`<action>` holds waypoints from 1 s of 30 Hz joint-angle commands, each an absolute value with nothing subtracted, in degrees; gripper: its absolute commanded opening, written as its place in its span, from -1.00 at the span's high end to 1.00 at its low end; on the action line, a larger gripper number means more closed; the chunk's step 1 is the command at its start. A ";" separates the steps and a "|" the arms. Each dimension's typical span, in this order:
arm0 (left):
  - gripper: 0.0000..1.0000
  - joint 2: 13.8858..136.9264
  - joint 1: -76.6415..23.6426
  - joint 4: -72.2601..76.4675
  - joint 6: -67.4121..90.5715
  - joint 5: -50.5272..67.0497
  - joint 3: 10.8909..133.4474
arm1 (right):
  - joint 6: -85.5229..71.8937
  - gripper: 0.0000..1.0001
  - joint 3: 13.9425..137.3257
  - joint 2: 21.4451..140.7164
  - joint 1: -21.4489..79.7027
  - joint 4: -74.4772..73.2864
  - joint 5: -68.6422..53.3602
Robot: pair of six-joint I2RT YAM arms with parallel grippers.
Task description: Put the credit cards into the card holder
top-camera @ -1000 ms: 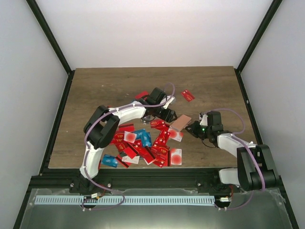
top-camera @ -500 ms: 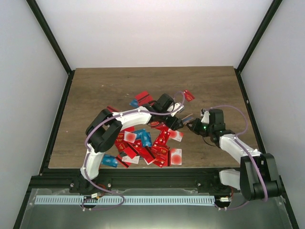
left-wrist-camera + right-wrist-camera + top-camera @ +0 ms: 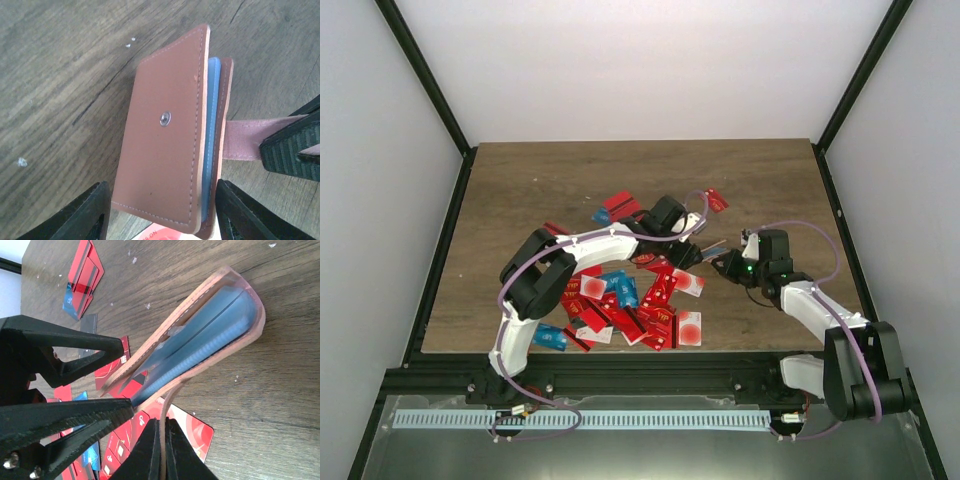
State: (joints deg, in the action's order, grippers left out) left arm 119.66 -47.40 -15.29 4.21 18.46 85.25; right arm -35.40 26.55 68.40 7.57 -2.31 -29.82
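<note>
**Card holder** (image 3: 165, 140): flat tan-brown leather-like rectangle with rounded corners and pale stitching along the edge. One round metal snap stud (image 3: 165, 118) sits on the face. It is held above the wooden table (image 3: 60, 75), between the two arms, with its covers spread. Ribbed blue plastic sleeves (image 3: 211, 125) show inside. A pinkish suede-like strap (image 3: 245, 142) runs off one side.

**Right gripper** (image 3: 161, 427): jaws together, pinching that strap.

**Left gripper** (image 3: 162, 185): black fingers apart, one on each side of the holder's near end. Whether they touch it cannot be told.

**Credit cards** (image 3: 620, 300): thin glossy rectangles heaped beneath and nearer the arm bases, mostly red, some blue.
- A white card with a red disc (image 3: 192, 432) lies just below the holder.
- A dark grey card (image 3: 89, 322) lies farther off.

**Print:** gold lettering, too small to read.
</note>
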 commanded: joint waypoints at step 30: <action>-0.25 122.05 -49.76 -17.39 -0.96 18.77 90.34 | -33.55 0.99 28.25 67.83 7.03 -5.43 -27.81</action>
State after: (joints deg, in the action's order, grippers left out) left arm 119.96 -49.08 -16.25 1.23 19.51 88.55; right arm -34.37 26.52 68.42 7.57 -4.97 -28.40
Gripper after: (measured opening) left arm 0.609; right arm 0.024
